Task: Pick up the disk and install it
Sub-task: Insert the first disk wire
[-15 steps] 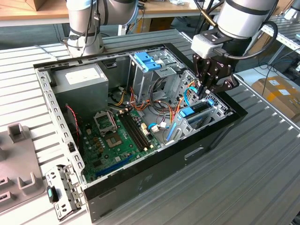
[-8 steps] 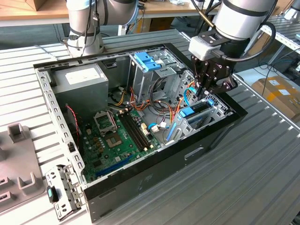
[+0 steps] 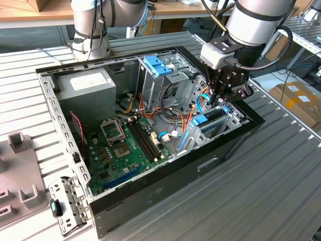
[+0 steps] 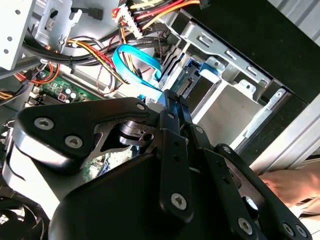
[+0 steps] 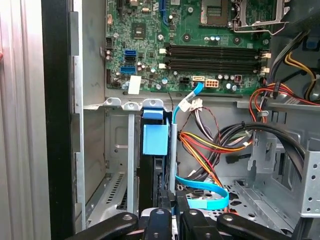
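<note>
Well, on the slatted tabletop (image 3: 271, 191) sits the open computer case (image 3: 150, 198), and the robot arm (image 3: 261, 20) leans over the case's corner on the exterior view's right. The disk (image 5: 151, 177) stands on edge in the drive cage (image 3: 238, 118) at that corner, the claw (image 3: 220, 103) right at its upper edge. The claw is shut, but for a narrow gap.
</note>
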You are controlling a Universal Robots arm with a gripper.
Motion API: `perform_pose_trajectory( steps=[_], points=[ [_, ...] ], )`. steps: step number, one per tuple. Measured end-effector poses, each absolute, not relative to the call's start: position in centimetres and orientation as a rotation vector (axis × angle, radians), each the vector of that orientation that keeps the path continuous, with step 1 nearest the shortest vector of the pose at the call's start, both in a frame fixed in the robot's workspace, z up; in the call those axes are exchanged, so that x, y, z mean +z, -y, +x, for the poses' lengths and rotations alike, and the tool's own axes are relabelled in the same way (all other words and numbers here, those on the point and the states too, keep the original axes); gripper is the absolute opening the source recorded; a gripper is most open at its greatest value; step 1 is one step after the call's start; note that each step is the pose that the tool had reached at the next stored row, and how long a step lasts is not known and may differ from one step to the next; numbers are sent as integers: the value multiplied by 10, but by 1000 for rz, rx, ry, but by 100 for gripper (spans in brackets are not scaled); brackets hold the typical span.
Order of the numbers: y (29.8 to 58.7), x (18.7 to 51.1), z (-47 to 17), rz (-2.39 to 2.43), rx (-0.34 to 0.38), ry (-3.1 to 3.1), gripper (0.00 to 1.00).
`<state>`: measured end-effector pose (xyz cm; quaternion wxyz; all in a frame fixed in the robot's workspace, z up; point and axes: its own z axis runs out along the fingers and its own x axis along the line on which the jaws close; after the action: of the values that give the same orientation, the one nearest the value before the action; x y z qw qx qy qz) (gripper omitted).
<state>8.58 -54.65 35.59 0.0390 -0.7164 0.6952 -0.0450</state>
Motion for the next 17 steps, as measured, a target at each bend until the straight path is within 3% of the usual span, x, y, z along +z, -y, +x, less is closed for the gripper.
perform_pose_trajectory(
  steps=[17],
  points=[
    [557, 356, 73, -2170, -142, -2095, 16]
  ],
)
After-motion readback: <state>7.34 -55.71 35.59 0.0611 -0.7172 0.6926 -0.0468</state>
